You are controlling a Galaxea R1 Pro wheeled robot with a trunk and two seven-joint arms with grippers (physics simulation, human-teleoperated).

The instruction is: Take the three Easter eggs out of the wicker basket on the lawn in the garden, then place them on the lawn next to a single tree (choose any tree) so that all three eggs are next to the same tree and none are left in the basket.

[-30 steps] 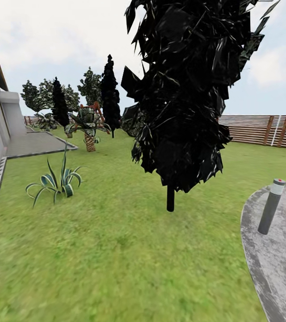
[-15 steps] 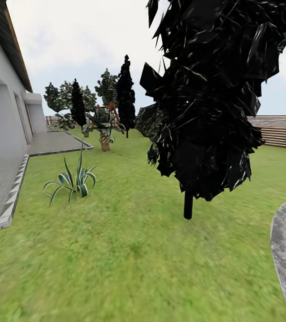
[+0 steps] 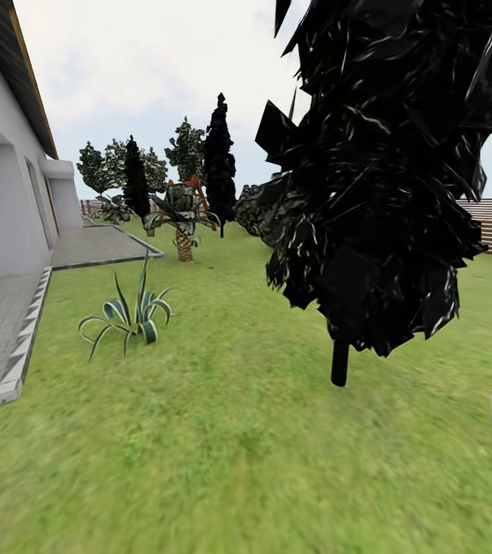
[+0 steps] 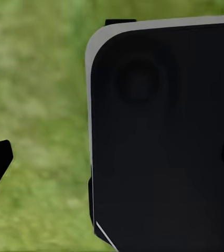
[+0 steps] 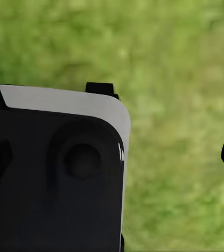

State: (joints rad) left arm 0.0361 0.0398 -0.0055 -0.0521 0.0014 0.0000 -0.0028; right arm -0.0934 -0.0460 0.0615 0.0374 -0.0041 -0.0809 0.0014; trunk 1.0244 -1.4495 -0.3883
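Outdoors: lawn (image 3: 223,431) beneath both hands, black conifer (image 3: 384,192) ahead; both hands open and empty.

Open lawn (image 3: 200,431) left of black conifer (image 3: 384,177)

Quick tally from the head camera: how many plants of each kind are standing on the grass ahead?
Black cone-shaped conifers: 3
Short palm: 1
Spiky striped plant: 1
Leafy trees in the far cluster: too merged to count
Total counted: 5
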